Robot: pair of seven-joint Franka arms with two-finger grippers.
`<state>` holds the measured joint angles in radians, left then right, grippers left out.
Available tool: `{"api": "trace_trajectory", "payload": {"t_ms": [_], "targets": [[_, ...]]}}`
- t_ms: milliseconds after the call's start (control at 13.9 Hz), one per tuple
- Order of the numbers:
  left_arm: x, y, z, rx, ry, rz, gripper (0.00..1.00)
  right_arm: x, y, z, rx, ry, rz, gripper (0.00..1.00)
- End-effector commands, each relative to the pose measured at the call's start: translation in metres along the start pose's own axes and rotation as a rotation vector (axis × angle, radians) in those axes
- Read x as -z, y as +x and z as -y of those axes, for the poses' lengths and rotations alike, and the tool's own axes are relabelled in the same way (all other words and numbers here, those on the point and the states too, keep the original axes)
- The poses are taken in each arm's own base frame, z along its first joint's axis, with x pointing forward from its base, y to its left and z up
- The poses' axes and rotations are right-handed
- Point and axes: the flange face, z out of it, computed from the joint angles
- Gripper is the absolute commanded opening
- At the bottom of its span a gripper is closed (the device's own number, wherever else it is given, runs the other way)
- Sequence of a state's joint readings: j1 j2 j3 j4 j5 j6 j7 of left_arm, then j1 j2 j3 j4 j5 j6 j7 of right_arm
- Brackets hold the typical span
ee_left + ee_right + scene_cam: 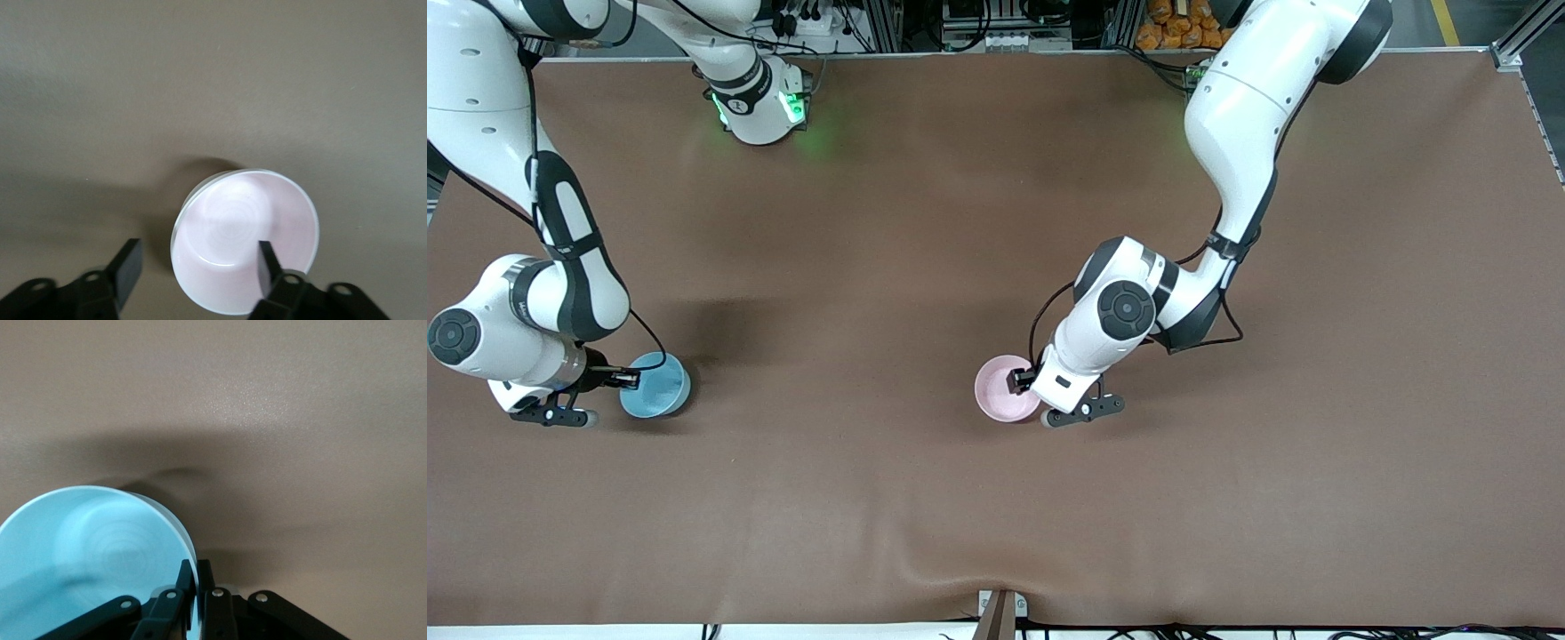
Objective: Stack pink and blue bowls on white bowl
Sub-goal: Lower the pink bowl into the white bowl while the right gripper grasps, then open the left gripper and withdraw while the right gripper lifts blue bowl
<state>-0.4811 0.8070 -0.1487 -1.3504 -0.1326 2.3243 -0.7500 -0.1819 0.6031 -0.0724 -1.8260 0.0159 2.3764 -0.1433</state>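
Observation:
The pale pink bowl (1000, 387) sits on the brown table near the middle. My left gripper (1021, 380) is open at its rim. In the left wrist view one finger (267, 263) is inside the pink bowl (233, 220) and the other finger (127, 267) is outside, with the bowl's wall between them untouched. The light blue bowl (660, 387) is toward the right arm's end of the table. My right gripper (630, 380) is shut on its rim. The right wrist view shows that gripper (198, 570) pinching the blue bowl's (87, 560) wall. No separate white bowl shows.
The brown mat (960, 222) covers the whole table. The right arm's base (758, 107) with a green light stands at the table's back edge. A small bracket (1000, 612) sits at the edge nearest the front camera.

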Motion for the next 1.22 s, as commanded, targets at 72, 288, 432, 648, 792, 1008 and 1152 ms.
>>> {"api": "trace_trajectory", "payload": {"t_ms": [72, 288, 432, 648, 792, 1008, 1152], "targets": [[0.066, 0.021, 0.016, -0.013, 0.077, -0.045, 1.0, 0.004, -0.003, 0.003, 0.01, 0.021, 0.025, 0.0], [0.122, 0.048, 0.044, -0.03, 0.117, -0.08, 1.0, 0.05, 0.004, 0.019, 0.054, 0.033, -0.018, 0.0], [0.142, 0.068, 0.066, -0.065, 0.118, -0.09, 1.0, 0.079, 0.004, 0.033, 0.07, 0.045, -0.042, 0.0], [0.185, 0.098, 0.116, -0.124, 0.149, -0.074, 1.0, 0.116, 0.0, 0.071, 0.054, 0.151, -0.049, 0.0], [0.219, 0.118, 0.155, -0.124, 0.159, -0.074, 1.0, 0.127, -0.004, 0.092, 0.044, 0.223, -0.036, 0.0], [0.269, 0.123, 0.197, -0.145, 0.189, -0.037, 1.0, 0.143, -0.01, 0.153, 0.007, 0.278, -0.024, 0.0], [0.312, 0.108, 0.211, -0.161, 0.22, 0.004, 1.0, 0.152, -0.017, 0.212, -0.079, 0.277, -0.004, 0.0]]}}
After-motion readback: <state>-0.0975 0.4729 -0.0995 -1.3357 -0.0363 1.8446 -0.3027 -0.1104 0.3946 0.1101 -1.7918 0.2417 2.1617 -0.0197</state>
